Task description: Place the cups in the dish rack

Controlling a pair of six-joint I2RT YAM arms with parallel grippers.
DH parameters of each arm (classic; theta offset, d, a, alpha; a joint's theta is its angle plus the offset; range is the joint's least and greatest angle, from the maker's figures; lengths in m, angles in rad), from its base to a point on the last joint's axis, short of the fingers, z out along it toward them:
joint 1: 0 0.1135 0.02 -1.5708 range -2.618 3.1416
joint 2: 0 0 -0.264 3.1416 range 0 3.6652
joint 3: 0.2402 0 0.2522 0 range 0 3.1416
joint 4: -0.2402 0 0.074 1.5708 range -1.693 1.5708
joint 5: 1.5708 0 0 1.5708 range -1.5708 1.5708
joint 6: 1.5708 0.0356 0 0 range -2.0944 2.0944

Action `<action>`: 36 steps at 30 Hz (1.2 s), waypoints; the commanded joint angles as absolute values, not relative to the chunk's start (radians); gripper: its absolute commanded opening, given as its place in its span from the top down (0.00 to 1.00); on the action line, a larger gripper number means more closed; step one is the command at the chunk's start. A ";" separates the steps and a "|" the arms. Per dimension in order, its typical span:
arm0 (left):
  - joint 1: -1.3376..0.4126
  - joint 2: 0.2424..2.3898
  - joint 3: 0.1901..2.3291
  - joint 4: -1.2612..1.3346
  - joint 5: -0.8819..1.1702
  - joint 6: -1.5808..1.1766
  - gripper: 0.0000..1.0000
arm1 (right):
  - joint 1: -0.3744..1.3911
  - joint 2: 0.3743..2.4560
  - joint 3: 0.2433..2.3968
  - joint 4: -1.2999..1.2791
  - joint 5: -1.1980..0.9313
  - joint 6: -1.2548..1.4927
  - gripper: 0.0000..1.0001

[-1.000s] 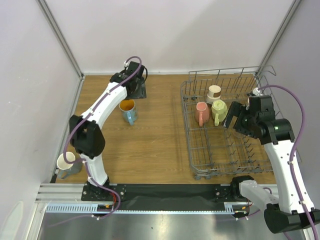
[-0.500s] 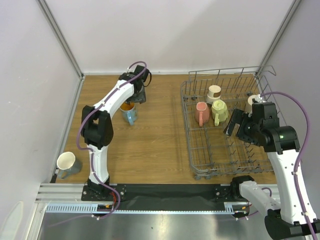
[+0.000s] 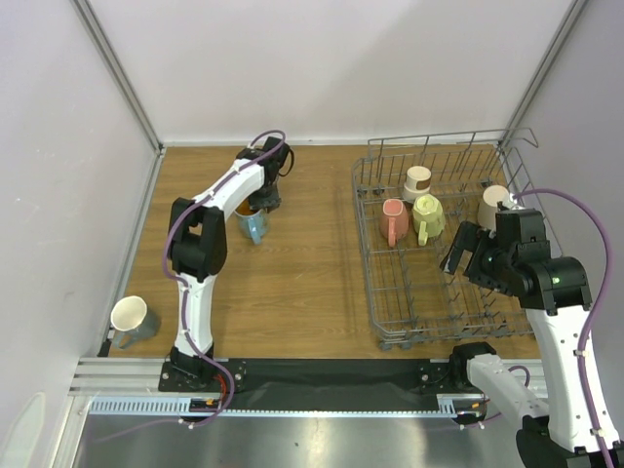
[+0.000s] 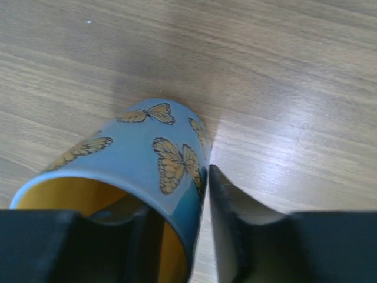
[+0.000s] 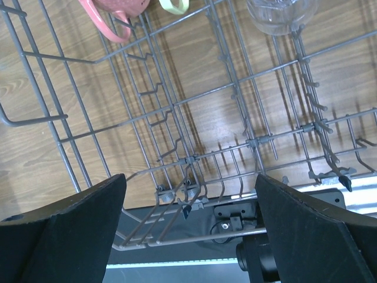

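Note:
The blue cup (image 3: 252, 222) with butterflies and an orange inside stands on the table; it also shows in the left wrist view (image 4: 147, 153). My left gripper (image 3: 257, 201) (image 4: 188, 180) is closing on its wall, one finger inside and one outside. The dish rack (image 3: 366, 261) (image 5: 194, 158) holds a pink cup (image 3: 394, 220) (image 5: 115, 9), a yellow-cream cup (image 3: 427, 216), a small beige cup (image 3: 417, 179), another beige cup (image 3: 493, 203) and a clear glass (image 5: 281, 12). My right gripper (image 3: 462, 252) (image 5: 189, 177) hangs open and empty over the rack's near half. A grey-blue cup (image 3: 132, 318) stands at the table's front left.
The table is walled on the left, back and right. The rack fills the right part of the table, its near rows of tines without cups. The black strip and metal rail (image 3: 322, 375) run along the near edge.
My left gripper has come down from behind the blue cup onto its rim. My right gripper has drawn back toward the near edge, uncovering the beige cup at the rack's right side.

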State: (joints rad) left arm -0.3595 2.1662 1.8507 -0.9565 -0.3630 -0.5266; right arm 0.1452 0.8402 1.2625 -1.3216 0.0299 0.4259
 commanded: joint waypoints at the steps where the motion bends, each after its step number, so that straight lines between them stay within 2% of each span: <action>1: -0.339 2.171 1.878 -0.928 -0.351 -0.543 0.64 | 0.149 0.833 1.270 -1.338 0.046 0.445 0.00; 3: -0.333 2.175 1.879 -0.928 -0.344 -0.541 0.76 | 0.149 0.833 1.270 -1.338 0.045 0.451 0.00; 4: -0.331 2.174 1.884 -0.939 -0.345 -0.540 0.88 | 0.147 0.833 1.269 -1.338 0.043 0.453 0.00; 6: -0.331 2.155 1.881 -0.939 -0.344 -0.538 1.00 | 0.149 0.834 1.264 -1.332 0.037 0.459 0.00; 14: -0.331 1.993 1.907 -0.920 -0.241 -0.548 1.00 | 0.149 0.870 1.255 -1.272 -0.033 0.442 0.00; 20: -0.333 1.746 1.846 -0.803 0.039 -0.649 1.00 | 0.149 0.907 1.250 -1.177 -0.227 0.403 0.00; 23: -0.339 1.598 1.705 -0.640 0.222 -0.750 1.00 | 0.150 0.908 1.232 -1.088 -0.368 0.410 0.00; 28: -0.365 1.389 1.384 -0.145 0.521 -1.019 1.00 | 0.152 0.885 1.165 -0.880 -0.656 0.469 0.00; 31: -0.439 1.290 1.292 -0.016 0.541 -1.101 1.00 | 0.166 0.853 1.093 -0.706 -0.797 0.569 0.00; 36: -0.605 1.186 1.160 0.322 0.480 -1.239 1.00 | 0.242 0.767 0.968 -0.343 -0.893 0.771 0.00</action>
